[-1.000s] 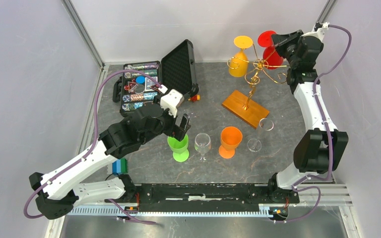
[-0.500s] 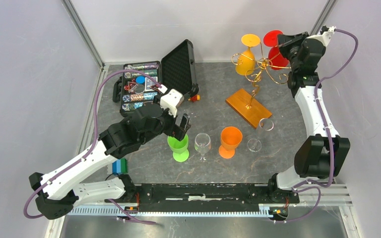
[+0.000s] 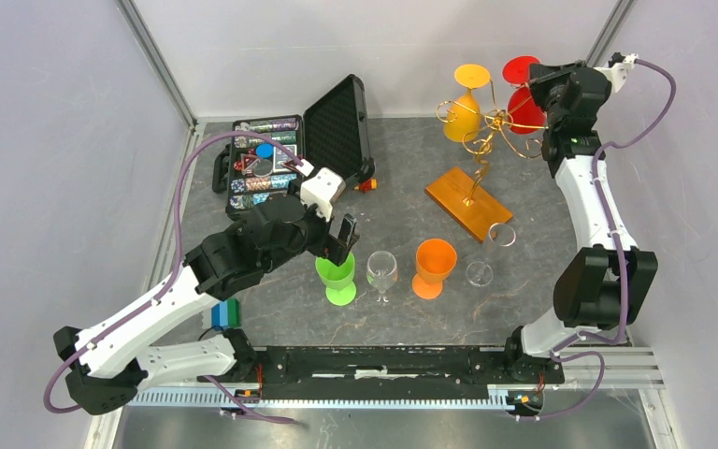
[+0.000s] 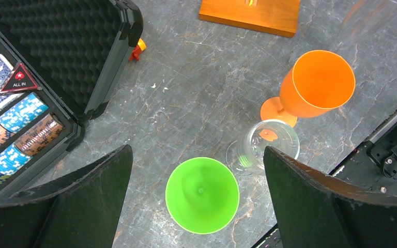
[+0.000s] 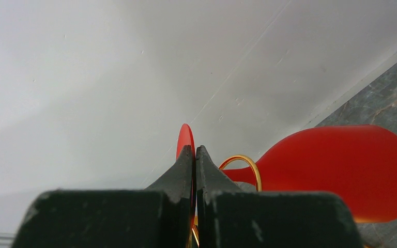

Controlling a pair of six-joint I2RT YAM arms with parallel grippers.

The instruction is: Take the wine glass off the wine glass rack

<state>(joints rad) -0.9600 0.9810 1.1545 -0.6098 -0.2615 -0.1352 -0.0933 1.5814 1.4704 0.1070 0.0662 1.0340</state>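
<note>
Far left, open case (image 3: 337, 117) on the desk (image 3: 402, 178). Next to it, left hand (image 4: 196, 170) spread fully wide, hovering over the green glass (image 4: 202, 195), holding and touching nothing. Then clear glass (image 4: 263, 144) and orange glass (image 4: 316, 82), both upright on the desk. Further right, rack (image 3: 463, 206) with yellow glass (image 3: 464, 105) and red glass (image 3: 521, 110) hanging foot-up from its curled arms. Far right, right hand (image 5: 194, 150) pinched shut on the thin foot of the red glass, stem inside a gold loop. Step in hand, by the look of it: grip made, glass not yet off the rack. Next: slide the stem sideways out of the loop, slowly, to avoid dragging the light rack along
</note>
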